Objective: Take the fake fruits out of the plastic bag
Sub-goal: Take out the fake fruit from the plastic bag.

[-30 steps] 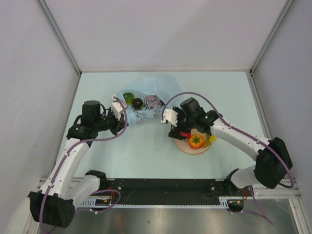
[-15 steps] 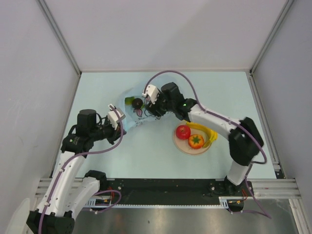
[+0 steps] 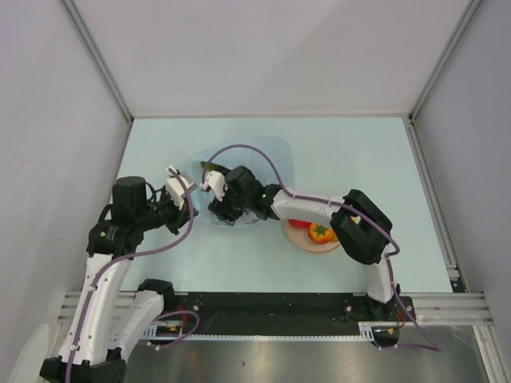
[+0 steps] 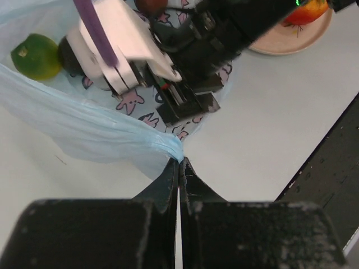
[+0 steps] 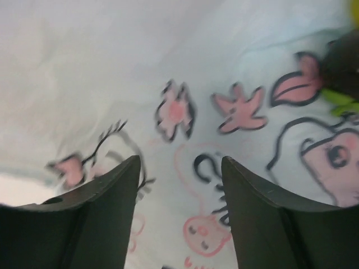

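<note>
The plastic bag [image 3: 270,158] lies at mid-table, light blue with a white panel of pink-and-black cartoon prints [image 5: 241,106]. My left gripper [image 3: 188,210] is shut on the bag's blue edge [image 4: 84,123] and holds the mouth stretched open. My right gripper [image 3: 220,212] is open and empty inside the bag mouth, its fingertips [image 5: 132,163] just above the printed panel. A green fruit [image 4: 35,55] and a dark purple fruit [image 5: 343,60] lie in the bag beyond it. An orange fruit [image 3: 321,232] and a red apple [image 3: 299,224] sit on the plate. The banana is hidden.
The round beige plate [image 3: 307,245] sits to the right of the bag, partly under my right forearm, and shows in the left wrist view [image 4: 280,46]. The table's black front rail [image 4: 331,168] runs well clear of my left gripper. Grey walls enclose the table on three sides.
My right arm swung left from the plate and lowered its open gripper into the bag mouth. My left gripper drew the bag's edge left and toward the near side.
</note>
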Motion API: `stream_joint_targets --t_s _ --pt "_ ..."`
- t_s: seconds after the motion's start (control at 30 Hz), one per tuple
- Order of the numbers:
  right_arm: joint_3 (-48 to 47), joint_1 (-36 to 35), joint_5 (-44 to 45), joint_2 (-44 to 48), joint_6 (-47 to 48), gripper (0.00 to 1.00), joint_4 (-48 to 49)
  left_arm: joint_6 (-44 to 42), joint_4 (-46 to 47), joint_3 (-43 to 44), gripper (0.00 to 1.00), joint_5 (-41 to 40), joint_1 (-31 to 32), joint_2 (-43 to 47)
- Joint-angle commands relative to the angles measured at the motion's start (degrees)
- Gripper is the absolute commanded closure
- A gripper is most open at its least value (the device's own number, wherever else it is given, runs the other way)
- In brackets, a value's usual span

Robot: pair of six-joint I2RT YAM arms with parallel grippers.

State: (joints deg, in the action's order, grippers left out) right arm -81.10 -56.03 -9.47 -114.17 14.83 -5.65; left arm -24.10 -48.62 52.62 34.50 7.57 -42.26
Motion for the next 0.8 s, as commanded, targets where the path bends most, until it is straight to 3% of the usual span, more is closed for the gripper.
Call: stream_joint_targets --t_s 0.0,0.13,0.23,0.5,0.63,0.77 --pt "-10.0 5.3 4.2 -2.2 -3.0 0.31 3.7 -4.5 -3.5 4.4 1.00 -2.2 -0.4 -0.3" --pt "-16.8 8.2 9.1 -9.1 -3.8 0.13 5.0 -6.3 -2.7 3.4 1.00 -3.7 -0.4 -0.8" --pt "-21.9 9.0 11.9 -14.0 -2.5 0.09 6.9 -6.1 -3.2 2.8 1.00 -2.9 -0.4 -1.8" --pt "-34.5 8.5 12.0 -24.7 -1.4 0.00 8.5 -6.2 -3.8 2.9 1.00 -3.0 -0.4 -3.1" --pt "-43.2 7.5 16.8 -29.6 -2.9 0.00 8.9 -6.2 -4.8 3.7 1.00 -2.9 -0.4 -4.6" --pt "-49.2 7.8 15.0 -34.3 -4.5 0.00 8.4 -5.9 -5.5 4.3 1.00 -2.5 -0.3 -6.3"
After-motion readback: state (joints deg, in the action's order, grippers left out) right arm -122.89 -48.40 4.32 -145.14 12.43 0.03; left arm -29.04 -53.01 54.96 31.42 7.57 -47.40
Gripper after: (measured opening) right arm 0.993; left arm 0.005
